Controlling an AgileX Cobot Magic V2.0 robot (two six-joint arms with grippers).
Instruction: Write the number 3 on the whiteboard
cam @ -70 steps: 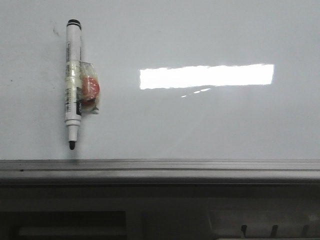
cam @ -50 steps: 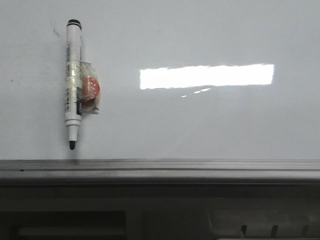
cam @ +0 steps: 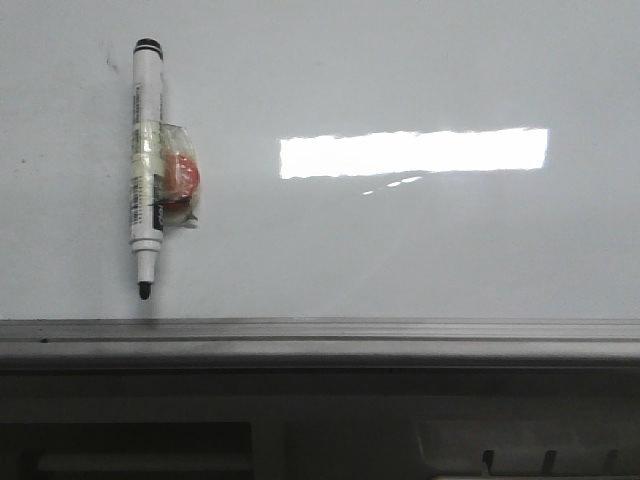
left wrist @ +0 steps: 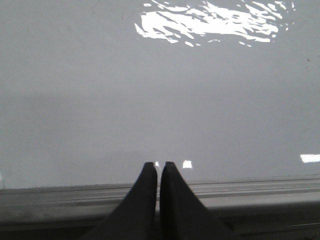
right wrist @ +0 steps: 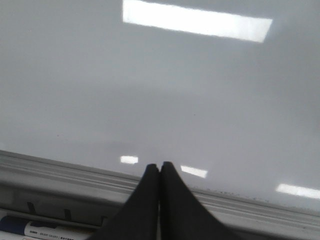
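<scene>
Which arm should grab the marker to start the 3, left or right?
Left, probably. The marker sits on the whiteboard's left side, nearer the left arm. Both the left gripper and right gripper are shut, empty, near the ledge. No 3 yet.

Bright rectangular ceiling-light reflection (cam: 413,152) right of centre in the front view, with small glints just below it. The same kind of glare (left wrist: 210,22) shows broken and wavy in the left wrist view, and as a clean bar (right wrist: 197,21) in the right wrist view. Below, a dark grey recessed area (cam: 140,450) with small slots (cam: 545,460) at the near right. Overall dim, grey, even lighting.
</scene>
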